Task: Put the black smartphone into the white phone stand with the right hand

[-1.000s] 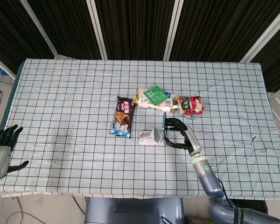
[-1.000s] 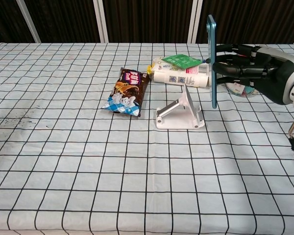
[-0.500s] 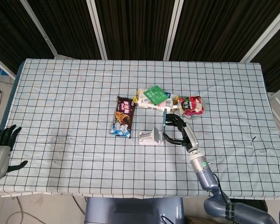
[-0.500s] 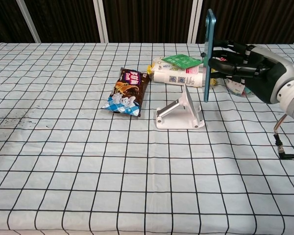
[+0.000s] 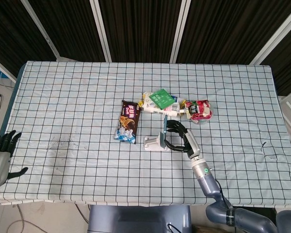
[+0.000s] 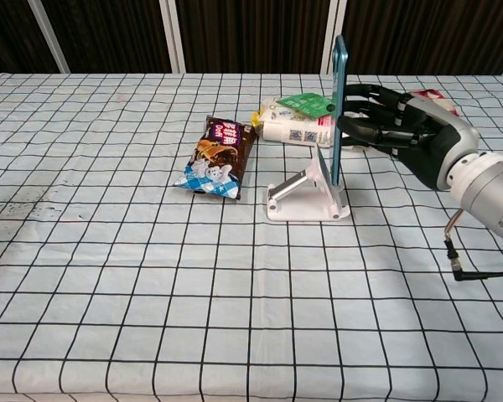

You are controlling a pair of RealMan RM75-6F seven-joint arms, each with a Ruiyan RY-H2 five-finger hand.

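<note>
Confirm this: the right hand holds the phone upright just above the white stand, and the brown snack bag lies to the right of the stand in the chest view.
One thing is wrong: in the chest view the brown snack bag lies to the left of the white stand, not the right. The rest holds: the right hand holds the phone upright just above the stand.

The right hand (image 5: 178, 136) holds the black smartphone (image 5: 165, 129) upright on edge, right against the white phone stand (image 5: 155, 142) on the checked surface (image 5: 77, 97). A brown snack packet (image 5: 127, 122) lies just left of the stand, and the left hand (image 5: 1, 155) rests, fingers apart, at the surface's near-left edge.
</note>
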